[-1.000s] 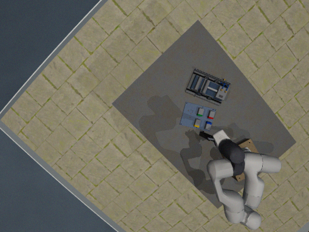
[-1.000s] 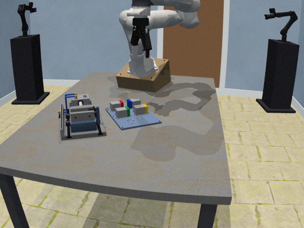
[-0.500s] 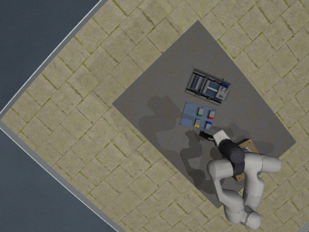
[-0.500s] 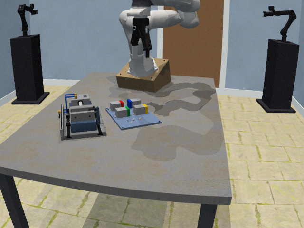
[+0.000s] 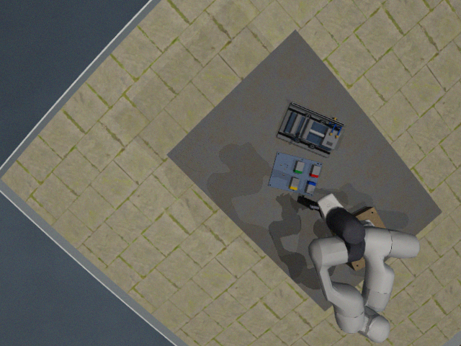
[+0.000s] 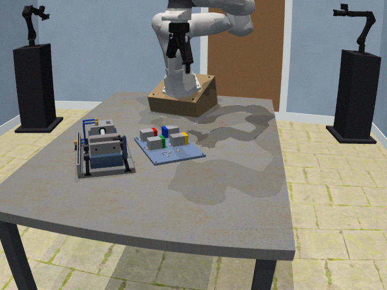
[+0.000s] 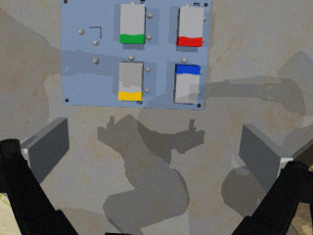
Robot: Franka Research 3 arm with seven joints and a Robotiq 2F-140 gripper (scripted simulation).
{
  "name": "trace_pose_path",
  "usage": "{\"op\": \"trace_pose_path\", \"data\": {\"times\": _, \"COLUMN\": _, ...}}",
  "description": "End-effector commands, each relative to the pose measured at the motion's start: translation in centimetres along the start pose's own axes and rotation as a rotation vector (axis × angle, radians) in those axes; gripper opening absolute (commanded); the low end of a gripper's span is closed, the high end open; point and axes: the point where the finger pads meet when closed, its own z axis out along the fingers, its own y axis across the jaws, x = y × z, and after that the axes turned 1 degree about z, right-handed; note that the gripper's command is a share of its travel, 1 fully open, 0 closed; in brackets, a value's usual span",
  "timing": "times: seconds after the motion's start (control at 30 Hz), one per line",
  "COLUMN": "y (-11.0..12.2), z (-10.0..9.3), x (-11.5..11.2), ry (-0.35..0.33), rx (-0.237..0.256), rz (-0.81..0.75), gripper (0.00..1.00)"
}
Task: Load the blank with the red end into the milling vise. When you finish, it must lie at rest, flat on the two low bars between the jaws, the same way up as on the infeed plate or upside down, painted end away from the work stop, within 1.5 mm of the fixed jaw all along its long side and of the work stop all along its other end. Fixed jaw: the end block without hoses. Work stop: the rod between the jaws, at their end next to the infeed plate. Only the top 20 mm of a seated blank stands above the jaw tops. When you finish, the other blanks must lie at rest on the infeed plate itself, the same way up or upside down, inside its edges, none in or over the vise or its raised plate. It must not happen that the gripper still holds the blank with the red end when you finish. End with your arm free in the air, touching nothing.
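Observation:
The grey blank with the red end (image 7: 191, 26) lies flat on the blue infeed plate (image 7: 133, 53), in its far right corner in the wrist view. It also shows in the overhead view (image 5: 315, 171) and the front view (image 6: 147, 133). Blanks with green (image 7: 132, 23), yellow (image 7: 131, 81) and blue (image 7: 188, 82) ends lie beside it on the plate. The milling vise (image 6: 101, 148) stands on its raised plate beside the infeed plate, with nothing between its jaws. My gripper (image 6: 179, 62) is open and empty, high above the table, near the arm's base.
The arm stands on a wooden block (image 6: 183, 96) at the table's back. Blue hoses (image 6: 86, 126) rise at the vise's far end. Two black pedestals (image 6: 33, 87) (image 6: 355, 96) with small black robot arms stand on the floor, off the table.

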Motion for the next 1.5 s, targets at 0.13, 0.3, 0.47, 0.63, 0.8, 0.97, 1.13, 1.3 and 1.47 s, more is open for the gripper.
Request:
{"op": "trace_pose_path", "data": {"times": 0.13, "y": 0.0, "z": 0.0, "x": 0.0, "ry": 0.000, "rx": 0.000, "rz": 0.000, "gripper": 1.00}}
{"op": "trace_pose_path", "data": {"times": 0.3, "y": 0.0, "z": 0.0, "x": 0.0, "ry": 0.000, "rx": 0.000, "rz": 0.000, "gripper": 1.00}}
{"op": "trace_pose_path", "data": {"times": 0.47, "y": 0.0, "z": 0.0, "x": 0.0, "ry": 0.000, "rx": 0.000, "rz": 0.000, "gripper": 1.00}}
{"op": "trace_pose_path", "data": {"times": 0.63, "y": 0.0, "z": 0.0, "x": 0.0, "ry": 0.000, "rx": 0.000, "rz": 0.000, "gripper": 1.00}}
{"op": "trace_pose_path", "data": {"times": 0.8, "y": 0.0, "z": 0.0, "x": 0.0, "ry": 0.000, "rx": 0.000, "rz": 0.000, "gripper": 1.00}}
{"op": "trace_pose_path", "data": {"times": 0.97, "y": 0.0, "z": 0.0, "x": 0.0, "ry": 0.000, "rx": 0.000, "rz": 0.000, "gripper": 1.00}}
{"op": "trace_pose_path", "data": {"times": 1.13, "y": 0.2, "z": 5.9, "x": 0.5, "ry": 0.002, "rx": 0.004, "rz": 0.009, "gripper": 1.00}}
{"op": "trace_pose_path", "data": {"times": 1.3, "y": 0.2, "z": 5.9, "x": 0.5, "ry": 0.002, "rx": 0.004, "rz": 0.009, "gripper": 1.00}}
{"op": "trace_pose_path", "data": {"times": 1.47, "y": 0.2, "z": 5.9, "x": 0.5, "ry": 0.002, "rx": 0.004, "rz": 0.009, "gripper": 1.00}}
